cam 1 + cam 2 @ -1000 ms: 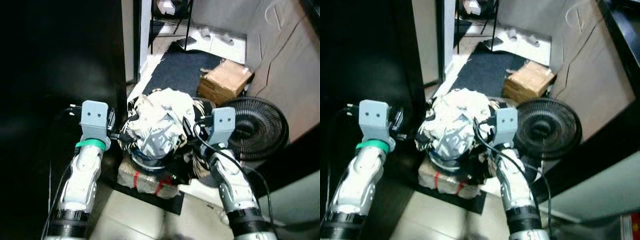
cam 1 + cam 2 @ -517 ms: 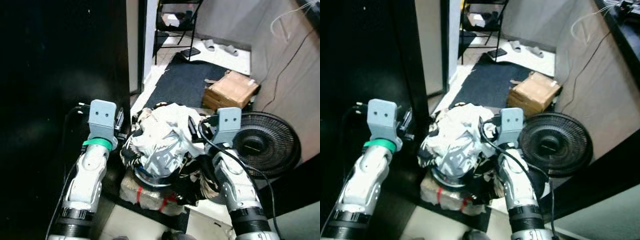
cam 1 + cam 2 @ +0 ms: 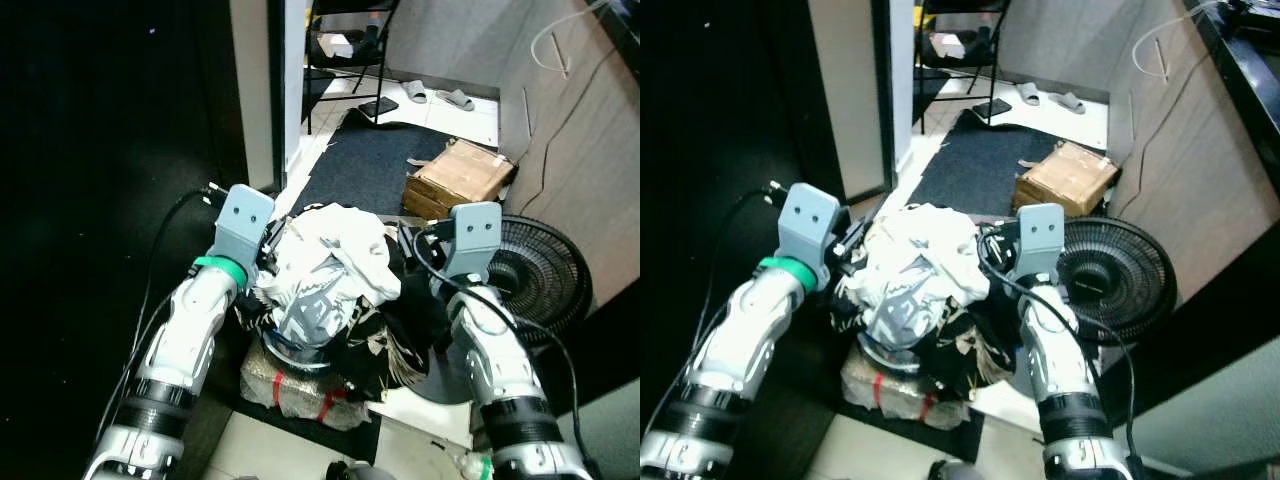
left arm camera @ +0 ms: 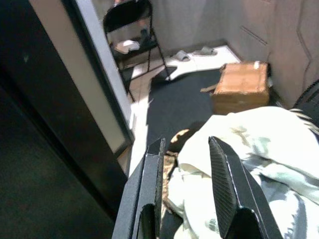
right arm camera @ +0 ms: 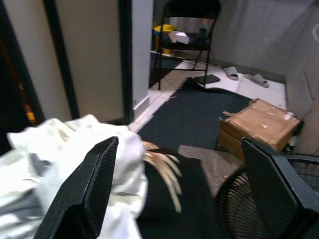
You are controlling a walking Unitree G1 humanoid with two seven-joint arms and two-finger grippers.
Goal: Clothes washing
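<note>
Both grippers — left gripper (image 4: 185,186) and right gripper (image 5: 182,191), fingers apart — flank the clothes pile (image 3: 325,275) mid-frame; loose hems may slip out.

Basket (image 3: 290,352) mostly buried under clothes (image 3: 325,270), fan (image 3: 545,280) partly behind right arm

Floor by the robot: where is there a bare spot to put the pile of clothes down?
The dark mat is bare between the doorframe and the cardboard box. Nearer in it is crowded: the clothes pile sits between the left gripper and right gripper, with the fan alongside.
</note>
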